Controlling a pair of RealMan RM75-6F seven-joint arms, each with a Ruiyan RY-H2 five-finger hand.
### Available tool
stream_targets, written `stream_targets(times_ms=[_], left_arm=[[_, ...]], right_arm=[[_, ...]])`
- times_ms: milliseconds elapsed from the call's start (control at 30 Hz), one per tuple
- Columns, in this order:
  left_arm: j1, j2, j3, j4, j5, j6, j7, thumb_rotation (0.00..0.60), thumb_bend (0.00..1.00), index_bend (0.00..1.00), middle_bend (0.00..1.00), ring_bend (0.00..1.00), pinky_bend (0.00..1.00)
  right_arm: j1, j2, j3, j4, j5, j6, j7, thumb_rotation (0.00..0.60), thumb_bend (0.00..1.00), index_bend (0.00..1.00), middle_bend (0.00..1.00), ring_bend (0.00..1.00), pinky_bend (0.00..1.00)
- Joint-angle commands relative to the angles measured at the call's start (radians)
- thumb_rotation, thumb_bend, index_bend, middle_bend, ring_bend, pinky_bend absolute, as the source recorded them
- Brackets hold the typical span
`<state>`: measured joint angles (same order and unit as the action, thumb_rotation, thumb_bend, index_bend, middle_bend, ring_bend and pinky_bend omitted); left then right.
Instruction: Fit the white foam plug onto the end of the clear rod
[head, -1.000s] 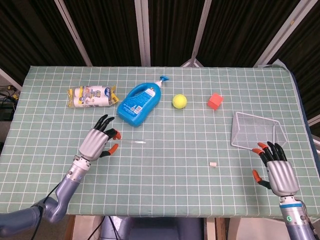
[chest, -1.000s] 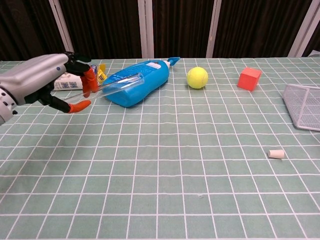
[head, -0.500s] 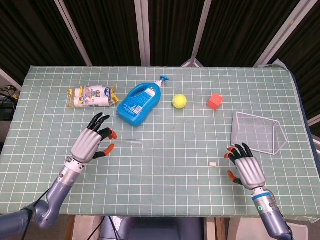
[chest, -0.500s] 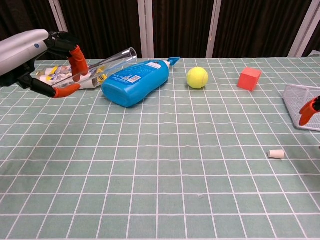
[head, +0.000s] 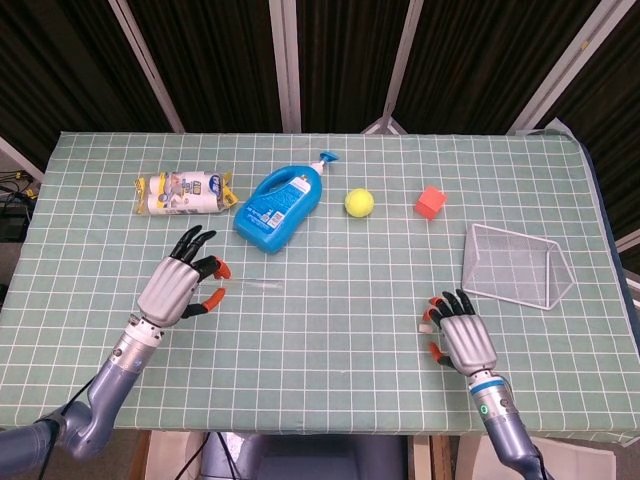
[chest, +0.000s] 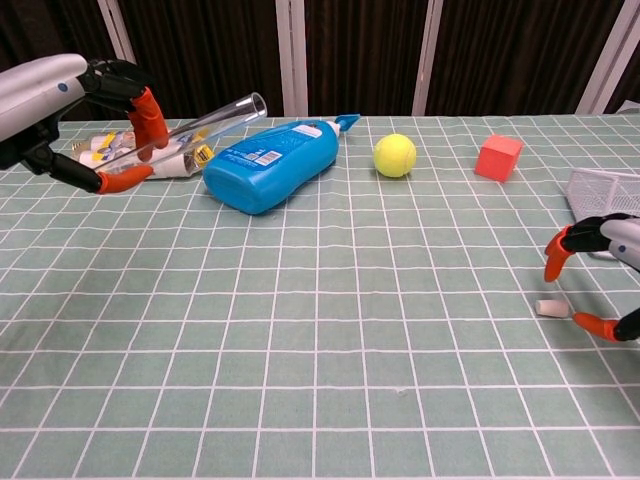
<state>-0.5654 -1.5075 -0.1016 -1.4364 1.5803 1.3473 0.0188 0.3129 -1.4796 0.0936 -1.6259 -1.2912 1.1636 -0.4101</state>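
My left hand (chest: 60, 100) pinches the clear rod (chest: 205, 124) between orange-tipped fingers and holds it off the table, its open end tilted up to the right. In the head view the left hand (head: 182, 285) is at the table's left, and the rod (head: 258, 287) shows only faintly. The small white foam plug (chest: 551, 308) lies on the green cloth at the right. My right hand (chest: 605, 275) hovers over it with fingers spread to either side of it and holds nothing. From the head view, the right hand (head: 460, 338) leaves most of the plug in view.
A blue detergent bottle (head: 280, 205) lies behind the rod, with a printed packet (head: 185, 192) to its left. A yellow tennis ball (head: 359, 202) and a red cube (head: 430, 202) sit further back. A wire basket (head: 515, 265) stands just beyond my right hand.
My right hand has slid left from the table's front right corner to over the plug. My left hand has lifted the rod and drawn it slightly leftward.
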Motion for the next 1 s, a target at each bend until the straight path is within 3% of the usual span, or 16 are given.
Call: stream_targets(times_ms=[33,467,1000], left_arm=[[0.000,0.002,-0.001,0.001,0.002,-0.001,-0.002,0.600,0.67,0.56,0.59,0.10,0.00],[0.002,0.006,-0.006,0.016,0.003,0.000,-0.019,0.600,0.67,0.56,0.59,0.10,0.00],[0.002,0.008,-0.011,0.024,0.002,-0.006,-0.028,0.600,0.67,0.56,0.59,0.10,0.00]], right_arm=[[0.011,-0.023,0.009,0.014,0.020,-0.004,-0.018,0.600,0.39,0.41,0.23,0.11,0.00],[0.034,-0.097,0.029,0.070,0.096,0.000,-0.065,0.600,0.39,0.42,0.23,0.11,0.00],[0.049,-0.114,0.038,0.092,0.145,0.015,-0.108,0.600,0.39,0.51,0.25,0.11,0.00]])
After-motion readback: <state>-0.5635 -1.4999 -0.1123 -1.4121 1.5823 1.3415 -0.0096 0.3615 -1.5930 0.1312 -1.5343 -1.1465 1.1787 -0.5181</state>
